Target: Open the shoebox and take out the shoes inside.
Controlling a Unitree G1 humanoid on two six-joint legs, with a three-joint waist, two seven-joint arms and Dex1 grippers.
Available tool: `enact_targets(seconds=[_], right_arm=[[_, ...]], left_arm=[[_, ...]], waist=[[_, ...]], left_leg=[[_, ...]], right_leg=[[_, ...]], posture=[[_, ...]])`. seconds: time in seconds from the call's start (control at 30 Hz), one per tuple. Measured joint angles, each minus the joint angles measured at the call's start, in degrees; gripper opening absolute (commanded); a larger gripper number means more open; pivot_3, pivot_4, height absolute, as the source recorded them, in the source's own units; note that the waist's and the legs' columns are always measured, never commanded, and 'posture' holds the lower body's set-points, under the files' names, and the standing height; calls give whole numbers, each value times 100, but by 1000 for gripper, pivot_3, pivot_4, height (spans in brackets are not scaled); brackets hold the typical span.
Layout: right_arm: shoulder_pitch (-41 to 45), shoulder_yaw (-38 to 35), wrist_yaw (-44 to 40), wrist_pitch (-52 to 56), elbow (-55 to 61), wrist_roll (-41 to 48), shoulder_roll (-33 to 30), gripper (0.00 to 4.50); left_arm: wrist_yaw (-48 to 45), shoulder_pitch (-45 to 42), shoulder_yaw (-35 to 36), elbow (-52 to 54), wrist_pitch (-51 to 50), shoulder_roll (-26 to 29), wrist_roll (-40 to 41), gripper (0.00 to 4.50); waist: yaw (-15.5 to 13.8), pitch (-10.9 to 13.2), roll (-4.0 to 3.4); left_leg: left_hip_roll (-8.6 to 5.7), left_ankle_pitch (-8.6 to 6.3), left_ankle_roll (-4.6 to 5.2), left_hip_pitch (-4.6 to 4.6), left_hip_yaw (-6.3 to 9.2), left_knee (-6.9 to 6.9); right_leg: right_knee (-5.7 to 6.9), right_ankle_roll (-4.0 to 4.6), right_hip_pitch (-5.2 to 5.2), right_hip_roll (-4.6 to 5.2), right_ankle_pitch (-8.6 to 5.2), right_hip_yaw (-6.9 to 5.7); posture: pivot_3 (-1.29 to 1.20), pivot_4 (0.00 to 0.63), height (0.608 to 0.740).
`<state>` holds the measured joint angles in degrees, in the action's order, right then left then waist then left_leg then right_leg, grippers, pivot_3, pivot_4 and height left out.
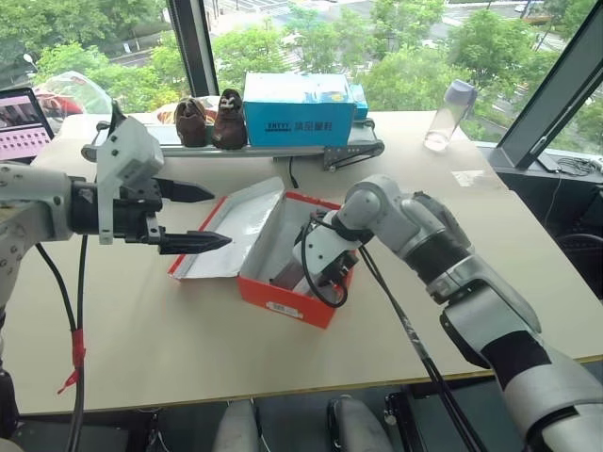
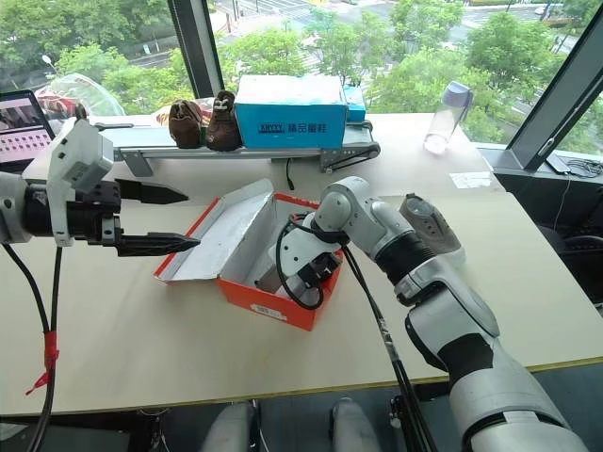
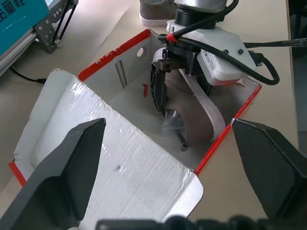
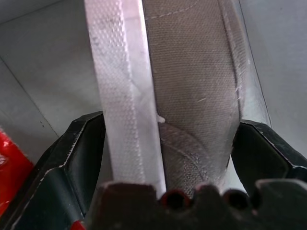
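Red-orange cardboard shoebox [image 1: 283,282] lies open, the right end effector [image 3: 180,115] reaching steeply inside, spread wide astride a grey-taupe shoe [image 4: 201,96], while the left end effector [image 1: 203,218] hovers wide open, empty.

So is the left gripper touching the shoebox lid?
Apart. The left eye view shows the left gripper open, hanging above the lid, with the lower fingertip overlapping the lid edge in view.

A blue box [image 1: 300,110] and brown shoes [image 1: 210,121] sit on a conveyor [image 1: 236,148], bottle [image 1: 447,115] nearby.

We see our right gripper [image 2: 283,273] reaching into the open shoebox [image 2: 247,295], one grey shoe [image 2: 431,224] on the table [image 2: 141,339] beside our arm, our left gripper [image 2: 179,218] spread wide above the lid.
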<state>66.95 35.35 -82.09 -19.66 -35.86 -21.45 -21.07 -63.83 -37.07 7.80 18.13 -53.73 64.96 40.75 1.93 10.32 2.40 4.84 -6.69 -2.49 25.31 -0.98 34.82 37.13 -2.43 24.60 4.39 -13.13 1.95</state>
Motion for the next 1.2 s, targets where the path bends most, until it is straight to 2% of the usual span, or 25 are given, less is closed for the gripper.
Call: enact_targets(seconds=[0.07,0.17,0.37,0.6,0.8,0.97,1.1,1.2], right_arm=[[30,0,6,-4,-51,0,22,4445],[52,0,-5,-8,-95,2,32,3774],[52,-3,-49,14,-55,23,33,1747],[94,-253,-42,370,462,255,-2,1747],[641,-756,-248,958,1310,738,-303,1747],[984,-1169,-181,1521,1441,875,-926,1747],[1377,-1383,577,1840,449,439,-1798,1747],[1265,-1441,1163,2054,-324,-1,-2595,1747]], left_arm=[[20,-1,-2,0,1,-9,8,4500],[30,-1,-6,0,6,-13,8,4500],[30,-13,-18,-3,13,-24,8,4500],[14,-68,-98,-35,44,-35,1,4500],[-30,-183,-346,-228,233,-228,-77,4500],[-92,-436,-550,-478,450,-427,-246,4500],[-200,-578,-735,-622,617,-622,-371,4500],[-267,-619,-825,-804,717,-688,-492,4500]], waist=[[3,0,0],[1,0,0],[13,0,0],[17,2,-2],[-7,4,-5],[-115,4,-5],[-187,5,-7],[-233,6,-6]], left_leg=[[0,0,0,0,0,0],[0,0,0,0,0,0],[0,-1,-1,0,0,-1],[0,-1,-2,11,0,-2],[1,-1,-2,41,0,0],[0,-1,-2,52,-3,6],[-3,1,-5,72,-4,9],[-7,-1,-8,88,-5,11]], right_leg=[[0,0,0,0,0,0],[-1,0,0,0,0,0],[0,0,0,0,-1,0],[1,1,12,0,-1,0],[5,1,42,-1,0,0],[3,0,49,0,1,-1],[-7,27,59,2,-13,0],[-15,41,67,4,-6,6]], posture=[[0,150,740],[0,150,740],[0,150,740],[0,150,740],[0,150,740],[0,150,740],[0,150,740],[0,150,740]])
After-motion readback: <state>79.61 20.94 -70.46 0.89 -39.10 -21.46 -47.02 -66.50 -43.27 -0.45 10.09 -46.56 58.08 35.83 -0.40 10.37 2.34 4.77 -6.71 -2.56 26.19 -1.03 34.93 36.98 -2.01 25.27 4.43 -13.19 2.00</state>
